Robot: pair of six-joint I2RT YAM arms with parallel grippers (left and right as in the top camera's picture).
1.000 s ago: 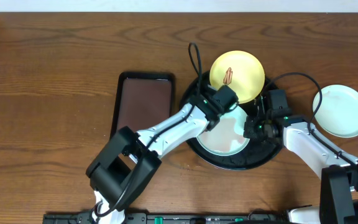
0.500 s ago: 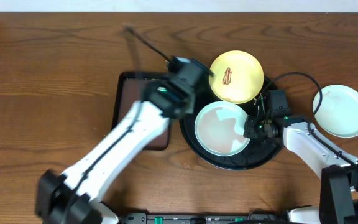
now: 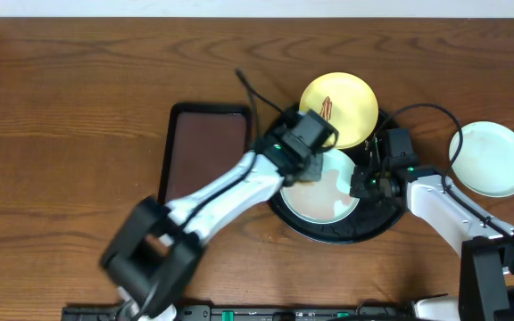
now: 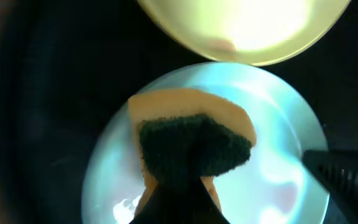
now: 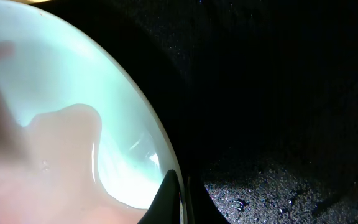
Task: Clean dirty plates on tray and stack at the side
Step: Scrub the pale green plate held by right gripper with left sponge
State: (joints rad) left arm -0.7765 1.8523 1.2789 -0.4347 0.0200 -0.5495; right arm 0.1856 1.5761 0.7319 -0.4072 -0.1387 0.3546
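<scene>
Left gripper (image 4: 178, 196) clenched on an orange sponge (image 4: 191, 121) with a dark scrub face, held on the mint-white plate (image 3: 330, 198) at the middle of the black tray (image 3: 328, 234). Right gripper (image 3: 360, 185) closed, tips at that plate's right rim; cannot tell whether it pinches the rim. Yellow plate (image 3: 351, 102) with a red-brown smear (image 3: 327, 109) overlaps the tray's far edge; second mint-white plate (image 3: 489, 159) sits on the table (image 3: 78, 134) off the tray's right edge.

The left arm (image 3: 230, 189) hides the upper left of the mint plate (image 3: 333, 203). From the left wrist, the yellow plate (image 4: 241, 31) runs off the top edge, and the sponge (image 4: 191, 118) disappears at its lower end behind the left gripper (image 4: 176, 196).
</scene>
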